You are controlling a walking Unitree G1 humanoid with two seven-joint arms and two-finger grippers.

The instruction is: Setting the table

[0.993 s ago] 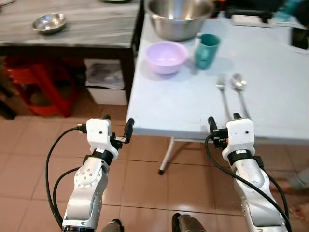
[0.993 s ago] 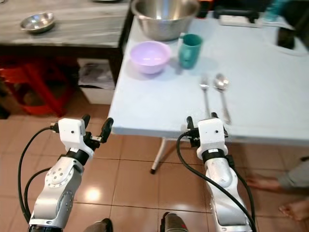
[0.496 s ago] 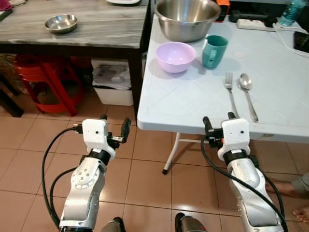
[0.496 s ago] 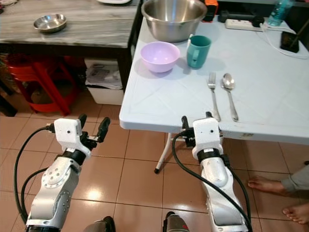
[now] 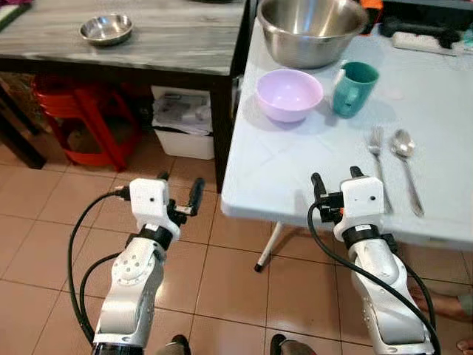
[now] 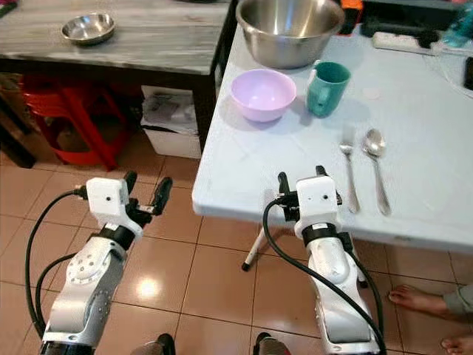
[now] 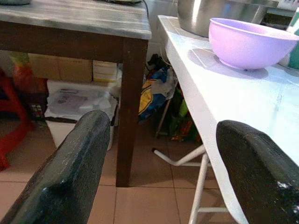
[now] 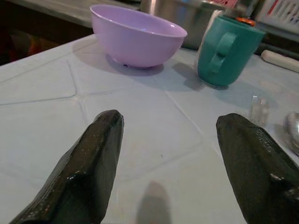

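The whole view has shifted since a second ago, so the camera has moved; the table things keep their arrangement. The right hand (image 6: pixel 301 180) hangs empty over the white table's (image 6: pixel 244 174) near edge, fingers spread wide. The left hand (image 5: pixel 178 191), likewise wide open and empty, hovers above the tiled floor (image 5: pixel 44 222) beside it. Beyond lie fork (image 6: pixel 348 170) and spoon (image 6: pixel 377 166), lavender bowl (image 6: pixel 263 94), teal mug (image 6: pixel 327 88), steel bowl (image 6: pixel 289 29).

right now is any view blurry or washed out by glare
No real glare. The eye views are slightly motion-blurred: fork and spoon look soft. In both wrist views the near black fingers are soft and out of focus, while the purple bowl stays fairly clear.
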